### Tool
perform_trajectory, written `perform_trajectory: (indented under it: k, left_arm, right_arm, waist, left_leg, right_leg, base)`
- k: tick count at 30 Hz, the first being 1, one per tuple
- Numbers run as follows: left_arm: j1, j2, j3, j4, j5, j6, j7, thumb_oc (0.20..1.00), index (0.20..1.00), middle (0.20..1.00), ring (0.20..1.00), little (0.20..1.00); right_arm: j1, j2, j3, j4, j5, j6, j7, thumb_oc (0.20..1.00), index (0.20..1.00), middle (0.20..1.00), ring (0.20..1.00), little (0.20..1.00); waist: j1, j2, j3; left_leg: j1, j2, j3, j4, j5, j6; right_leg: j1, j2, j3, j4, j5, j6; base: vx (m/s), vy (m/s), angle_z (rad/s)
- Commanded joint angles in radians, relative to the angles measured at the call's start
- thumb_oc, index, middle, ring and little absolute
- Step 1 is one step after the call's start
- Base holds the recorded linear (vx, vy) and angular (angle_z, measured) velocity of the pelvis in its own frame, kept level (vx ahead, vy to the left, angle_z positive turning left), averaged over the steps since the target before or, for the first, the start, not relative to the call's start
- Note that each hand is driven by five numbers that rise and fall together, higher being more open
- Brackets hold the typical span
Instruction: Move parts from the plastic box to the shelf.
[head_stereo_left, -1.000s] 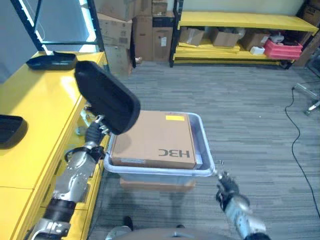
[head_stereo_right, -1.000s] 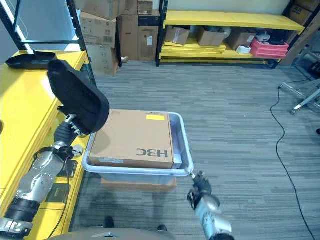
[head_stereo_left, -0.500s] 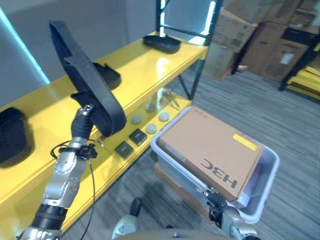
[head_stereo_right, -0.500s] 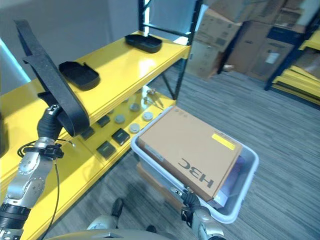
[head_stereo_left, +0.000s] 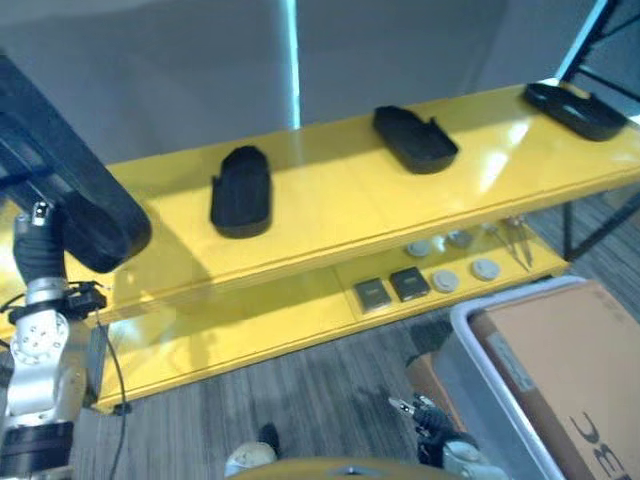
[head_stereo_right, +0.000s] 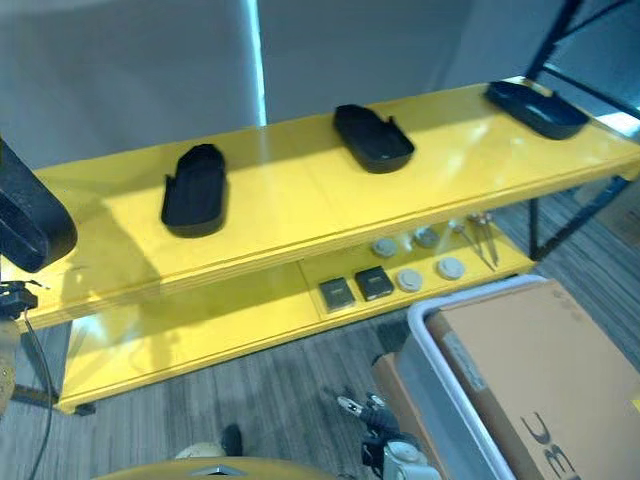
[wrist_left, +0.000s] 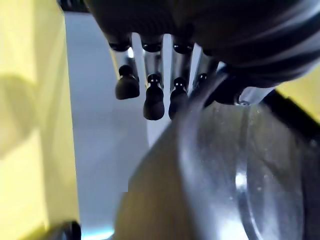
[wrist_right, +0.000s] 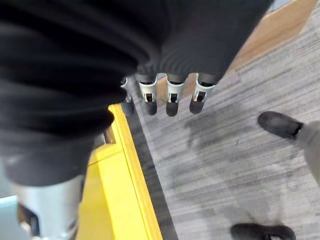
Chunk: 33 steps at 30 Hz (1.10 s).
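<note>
Yellow shelf (head_stereo_left: 330, 205) with two levels runs across the scene, against a grey wall. On its top level sit three black moulded parts: one (head_stereo_left: 241, 190) toward the left, one (head_stereo_left: 414, 138) near the middle, and one (head_stereo_left: 574, 108) at the far right end. The lower level (head_stereo_left: 300, 315) holds two small dark square pieces (head_stereo_left: 391, 288) side by side, several grey round discs (head_stereo_left: 452, 268) next to them, and a thin metal tool (head_stereo_left: 517, 240) beyond those.

At the left edge, the left hand (head_stereo_left: 42, 262) is raised and holds up a large black part (head_stereo_left: 60, 185), which reaches above and in front of the left end of the shelf. In the left wrist view the fingers (wrist_left: 154, 95) curl against the part's smooth rim (wrist_left: 210, 150), gripping it.

At the lower right stands the grey plastic box (head_stereo_left: 480, 385) on a cardboard box, with another brown cardboard box (head_stereo_left: 560, 370) lying in it.

The right hand (head_stereo_left: 430, 435) hangs low at the bottom centre, just beside the plastic box's near corner. In the right wrist view its fingers (wrist_right: 170, 97) hang loose and hold nothing, above the floor, where the robot's dark feet (wrist_right: 278, 124) show.
</note>
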Motion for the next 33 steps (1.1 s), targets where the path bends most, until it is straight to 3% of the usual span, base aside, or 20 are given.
perform_trajectory:
  k: [1,7,9,11,13,14,15,17,19,23,27,29,33]
  left_arm:
    - [-0.062,0.089,0.065,0.023,0.040,-0.039,-0.006,0.200,0.200,0.200,0.200,0.200]
    - [-0.052,0.178,0.091,0.109,0.072,0.009,-0.017,0.200,0.200,0.200,0.200,0.200]
    - [-0.078,0.245,0.081,0.179,0.116,0.052,-0.039,0.200,0.200,0.200,0.200,0.200]
    - [-0.092,0.272,0.062,0.218,0.136,0.060,-0.041,0.200,0.200,0.200,0.200,0.200]
    - [-0.117,0.299,0.033,0.276,0.162,0.076,-0.040,0.200,0.200,0.200,0.200,0.200]
    - [-0.144,0.322,0.003,0.324,0.189,0.088,-0.043,0.200,0.200,0.200,0.200,0.200]
    - [-0.155,0.326,-0.008,0.335,0.198,0.089,-0.040,0.200,0.200,0.200,0.200,0.200]
    - [-0.194,0.332,-0.056,0.373,0.226,0.104,-0.033,0.200,0.200,0.200,0.200,0.200]
    - [-0.231,0.330,-0.098,0.390,0.252,0.145,-0.017,0.200,0.200,0.200,0.200,0.200]
    - [-0.242,0.299,-0.174,0.399,0.309,0.193,-0.008,0.200,0.200,0.200,0.200,0.200]
    - [-0.273,0.260,-0.234,0.416,0.410,0.271,-0.008,0.200,0.200,0.200,0.200,0.200]
    - [-0.284,0.265,-0.249,0.432,0.419,0.281,-0.012,0.200,0.200,0.200,0.200,0.200]
    - [-0.302,0.283,-0.276,0.451,0.463,0.302,-0.022,0.200,0.200,0.200,0.200,0.200]
  right_arm:
    - [-0.012,-0.026,0.026,-0.044,-0.014,0.004,-0.002,1.000,1.000,1.000,1.000,1.000]
    - [-0.022,-0.014,0.028,-0.038,-0.005,0.023,0.008,1.000,1.000,1.000,1.000,1.000]
    - [-0.029,-0.006,0.030,-0.042,-0.011,0.035,0.006,1.000,1.000,1.000,1.000,1.000]
    - [-0.027,-0.002,0.032,-0.046,-0.002,0.036,0.001,1.000,1.000,1.000,1.000,1.000]
    - [-0.027,0.000,0.024,-0.046,-0.001,0.040,0.005,1.000,1.000,1.000,1.000,1.000]
    - [-0.021,-0.002,0.014,-0.043,-0.002,0.044,0.011,1.000,1.000,1.000,1.000,1.000]
    - [-0.020,-0.005,0.011,-0.041,0.001,0.045,0.013,1.000,1.000,1.000,1.000,1.000]
    - [-0.005,-0.023,0.004,-0.045,0.013,0.054,0.027,1.000,1.000,1.000,1.000,1.000]
    - [0.014,-0.048,-0.001,-0.041,-0.007,0.059,0.061,1.000,1.000,1.000,1.000,1.000]
    - [0.043,-0.078,-0.011,0.008,-0.037,0.059,0.123,1.000,1.000,1.000,1.000,1.000]
    - [0.031,-0.096,0.008,0.069,-0.084,0.043,0.205,1.000,1.000,1.000,1.000,1.000]
    - [0.028,-0.102,0.015,0.065,-0.099,0.045,0.218,1.000,1.000,1.000,1.000,1.000]
    - [0.035,-0.122,0.024,0.031,-0.124,0.079,0.242,1.000,1.000,1.000,1.000,1.000]
  waist:
    - [-0.006,0.012,-0.036]
    - [0.010,0.018,-0.040]
    - [0.009,0.017,-0.036]
    - [0.006,0.016,-0.031]
    - [-0.004,0.018,-0.022]
    - [-0.030,0.022,-0.015]
    - [-0.041,0.022,-0.014]
    - [-0.085,0.017,-0.007]
    - [-0.125,0.007,-0.004]
    - [-0.176,-0.004,-0.003]
    - [-0.175,-0.012,-0.022]
    - [-0.178,-0.012,-0.028]
    - [-0.196,-0.024,-0.024]
  left_leg:
    - [-0.015,0.105,0.040,-0.001,-0.007,-0.065]
    - [0.019,0.037,0.005,0.012,-0.066,-0.018]
    - [0.026,-0.006,-0.008,0.026,-0.099,0.018]
    - [0.026,-0.026,-0.016,0.031,-0.113,0.036]
    - [0.011,-0.047,-0.025,0.038,-0.108,0.065]
    - [0.011,-0.070,-0.070,0.028,-0.111,0.084]
    - [0.011,-0.077,-0.085,0.025,-0.111,0.088]
    - [0.007,-0.104,-0.143,0.022,-0.109,0.097]
    - [0.013,-0.133,-0.185,0.019,-0.107,0.099]
    - [0.029,-0.163,-0.223,0.029,-0.115,0.103]
    - [0.031,-0.149,-0.201,0.014,-0.105,0.092]
    - [0.029,-0.141,-0.184,0.019,-0.108,0.089]
    - [0.001,-0.109,-0.091,0.116,-0.143,0.073]
  right_leg:
    - [-0.032,0.089,-0.007,-0.011,-0.008,0.009]
    - [-0.034,0.023,0.034,0.004,0.022,0.060]
    - [-0.057,-0.037,0.066,0.054,0.064,0.092]
    - [-0.079,-0.069,0.087,0.098,0.095,0.103]
    - [-0.125,-0.084,0.123,0.168,0.123,0.091]
    - [-0.167,-0.041,0.201,0.238,0.109,0.084]
    - [-0.179,-0.016,0.227,0.250,0.097,0.081]
    - [-0.215,0.088,0.293,0.247,0.063,0.063]
    - [-0.223,0.158,0.348,0.194,0.050,0.040]
    - [-0.231,0.230,0.459,0.109,0.089,0.029]
    - [-0.189,0.246,0.459,0.039,0.068,0.012]
    - [-0.181,0.247,0.456,0.025,0.058,0.007]
    - [-0.163,0.236,0.428,0.003,0.042,-0.008]
  base:
    - [0.01,0.361,0.14]
    - [0.00,0.322,-0.06]
    - [-0.02,0.397,-0.11]
    - [-0.06,0.297,-0.11]
    - [-0.10,0.298,0.12]
    - [-0.01,0.223,0.18]
    - [0.00,0.190,0.29]
    - [0.04,0.098,0.91]
    - [0.11,0.093,1.09]
    - [0.18,0.045,0.94]
    - [0.20,-0.021,0.54]
    - [0.16,-0.018,0.09]
    - [0.12,-0.010,0.01]
